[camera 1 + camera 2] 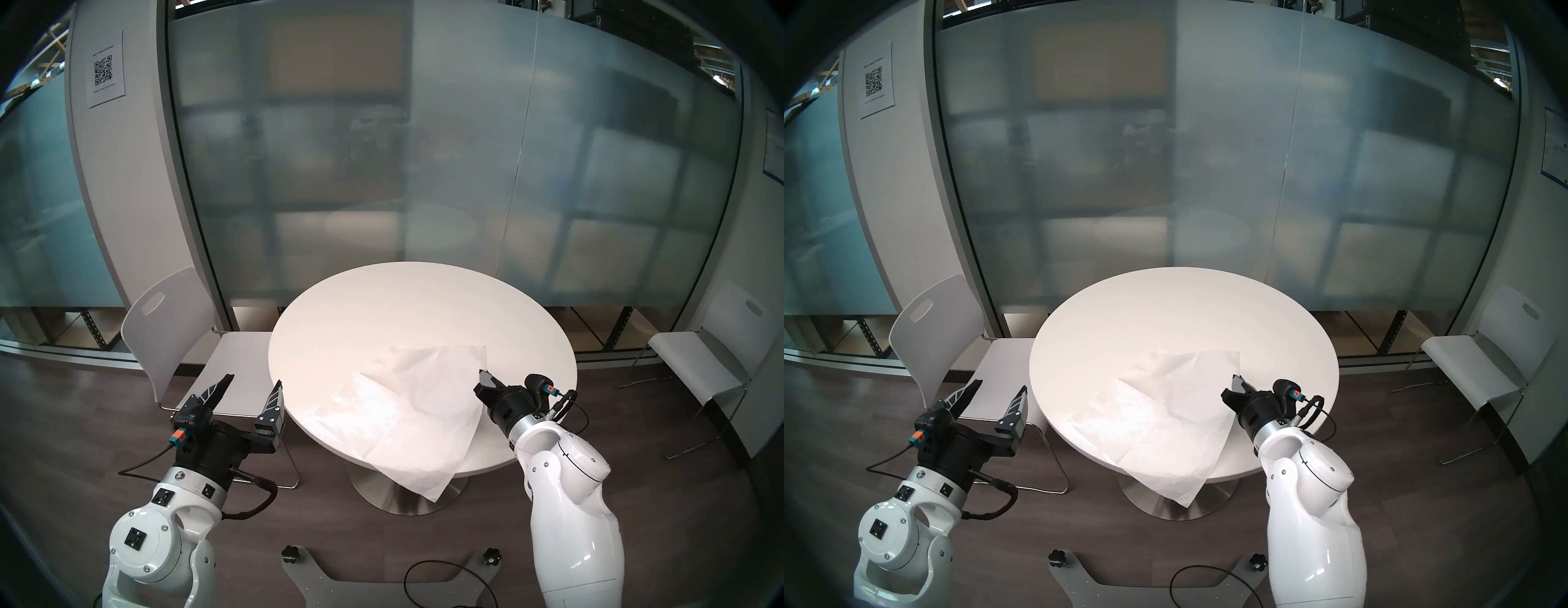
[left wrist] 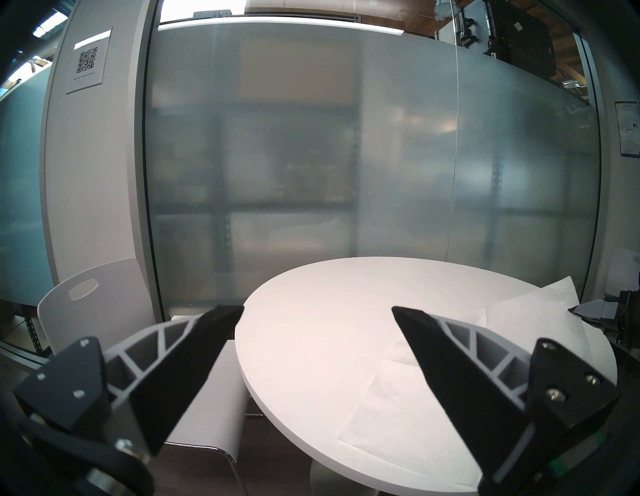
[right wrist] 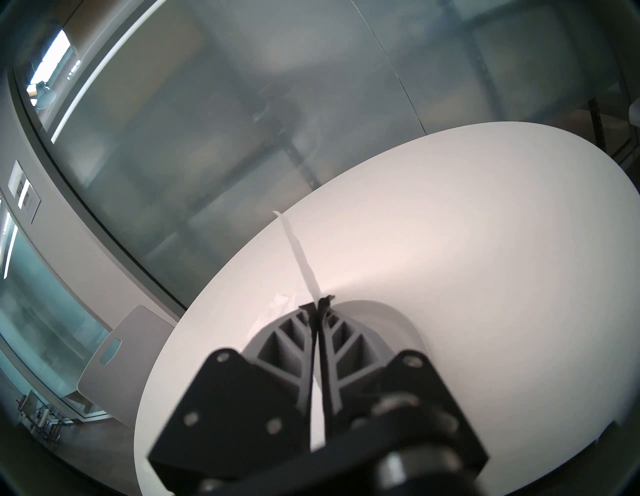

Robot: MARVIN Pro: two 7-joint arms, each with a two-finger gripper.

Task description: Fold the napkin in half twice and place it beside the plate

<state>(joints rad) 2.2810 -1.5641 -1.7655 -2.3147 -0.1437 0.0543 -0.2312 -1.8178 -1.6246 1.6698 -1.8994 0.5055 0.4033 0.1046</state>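
Both arms reach forward from the lower frame. Left pincer [image 1: 250, 388] hovers off the tabletop's [image 1: 382, 305] left edge above a white chair [image 1: 169, 314], fingers spread wide apart and empty. Right pincer [image 1: 483, 378] is closed, clamped on the right edge of the napkin [image 1: 407, 420], lifting that edge. Napkin lies crinkled on the near tabletop, one corner overhanging the near rim. Right wrist view shows the sheet [image 3: 301, 259] edge-on between the pressed fingers; head views show the fingers at its edge. Left wrist view shows the napkin [image 2: 398, 398] partly raised at right. Frosted glass stands behind.
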